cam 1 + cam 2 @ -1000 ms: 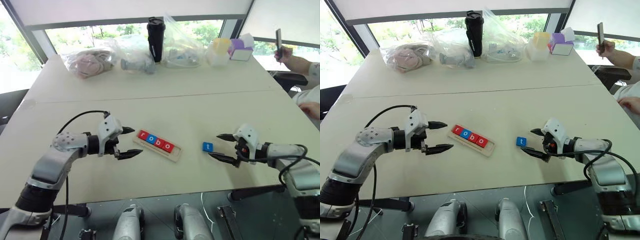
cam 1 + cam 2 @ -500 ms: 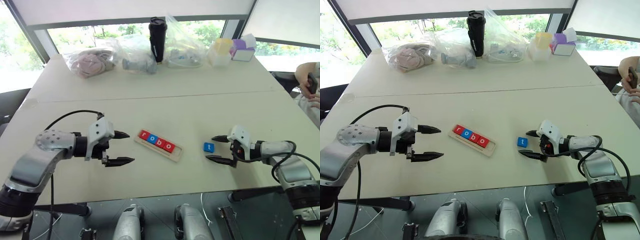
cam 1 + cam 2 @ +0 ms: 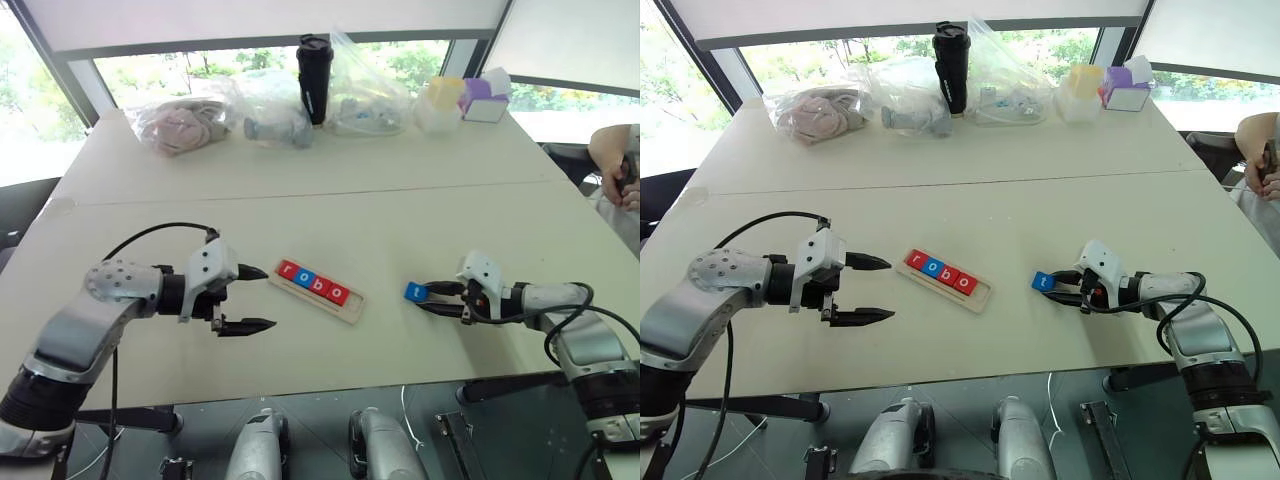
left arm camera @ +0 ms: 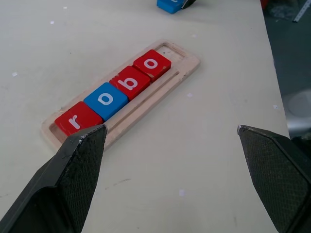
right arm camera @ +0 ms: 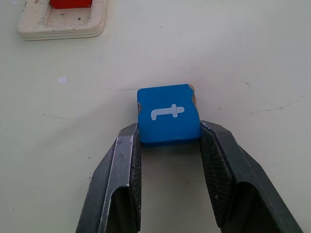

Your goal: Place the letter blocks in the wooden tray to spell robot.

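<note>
Four letters down, one tile to go.

The wooden tray on the table holds r, o, b, o, its last slot empty; the right gripper, spread wide a second ago, now pinches the blue t tile beside the tray, while the left gripper hangs released.

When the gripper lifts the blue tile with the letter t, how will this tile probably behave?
The small blue square tile with a white t looks rigid, so it should not bend. Its worn corner suggests painted wood, probably light. The right gripper pinches only its near edge, so it may pivot or slip.
</note>
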